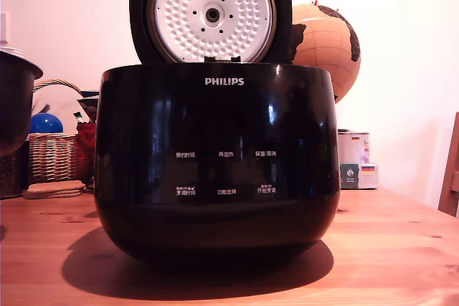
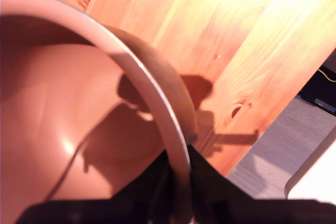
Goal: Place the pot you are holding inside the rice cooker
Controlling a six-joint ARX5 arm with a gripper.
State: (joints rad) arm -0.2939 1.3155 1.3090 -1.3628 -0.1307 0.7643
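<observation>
The claw (image 2: 178, 192) is clamped on the pot (image 1: 14, 105) at its rim, one finger inside the wall and one outside (seen in the wrist view). The pot hangs above the bench (image 1: 401, 249) at the exterior view's left edge, beside the rice cooker (image 1: 215, 170), whose lid stands open. Rigid, smooth metal held off-centre will likely tilt or slip; the rim remains the sensible hold.

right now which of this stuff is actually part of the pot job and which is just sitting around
Part of the job:
- pot, held at the exterior view's left edge
- gripper, clamped on the pot's rim
- rice cooker, lid up

Just lying about:
- wicker basket
- blue ball in the basket
- globe behind the cooker
- small box at the exterior view's right
- wooden table
</observation>
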